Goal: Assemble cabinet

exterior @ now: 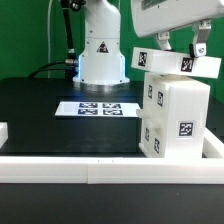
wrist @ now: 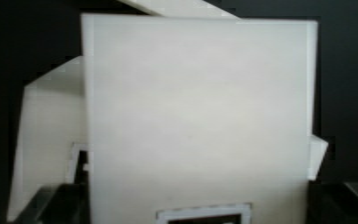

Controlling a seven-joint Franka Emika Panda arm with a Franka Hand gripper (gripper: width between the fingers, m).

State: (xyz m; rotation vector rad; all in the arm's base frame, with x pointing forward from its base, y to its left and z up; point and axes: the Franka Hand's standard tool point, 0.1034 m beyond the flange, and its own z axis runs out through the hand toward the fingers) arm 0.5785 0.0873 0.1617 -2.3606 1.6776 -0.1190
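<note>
The cabinet (exterior: pixel 172 118), a white box with square tags on its faces, stands upright at the exterior view's right, near the front rail. A flat white tagged panel (exterior: pixel 176 62) lies slightly tilted on top of it. My gripper (exterior: pixel 181 48) comes down from above with a finger on each side of this panel. In the wrist view the panel (wrist: pixel 194 110) fills most of the picture, and the dark fingers (wrist: pixel 51 205) press against its two side edges. My gripper (wrist: pixel 197 205) is shut on the panel. Part of the cabinet (wrist: pixel 51 120) shows below it.
The marker board (exterior: pixel 98 108) lies flat on the black table in front of the robot base (exterior: pixel 100 55). A white rail (exterior: pixel 90 165) runs along the table's front edge. A small white piece (exterior: pixel 3 130) sits at the exterior view's left edge.
</note>
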